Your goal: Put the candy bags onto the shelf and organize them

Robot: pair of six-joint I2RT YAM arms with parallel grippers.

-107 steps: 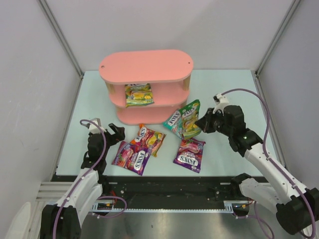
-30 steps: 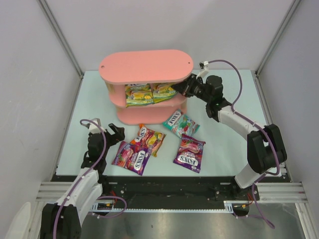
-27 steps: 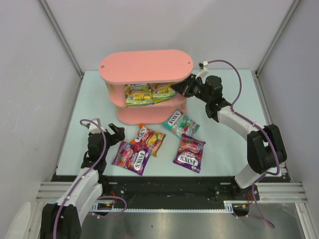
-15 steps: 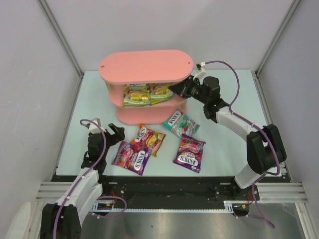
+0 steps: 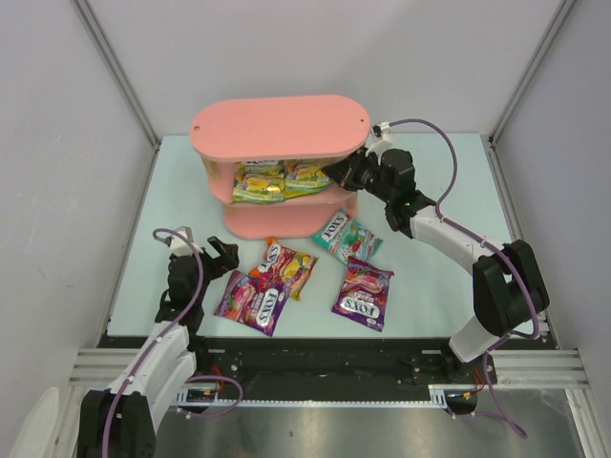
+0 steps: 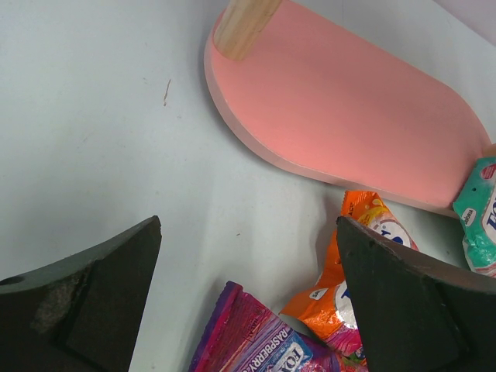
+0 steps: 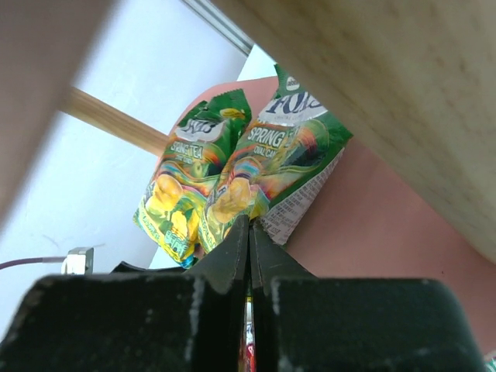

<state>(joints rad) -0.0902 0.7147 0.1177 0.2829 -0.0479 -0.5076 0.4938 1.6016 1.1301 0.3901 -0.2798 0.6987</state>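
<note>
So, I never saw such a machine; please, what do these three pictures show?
Two robot arms are bolted to a pale table. One picture looks down from above; the other two come from cameras on the wrists. The right arm's fingers are shut, at the edge of two yellow-green glossy candy bags on the middle board of the pink three-tier shelf; they still hold the right-hand bag by its edge. The left arm's fingers are open and empty. On the table lie a teal bag, a red-orange bag and two purple bags.
</note>
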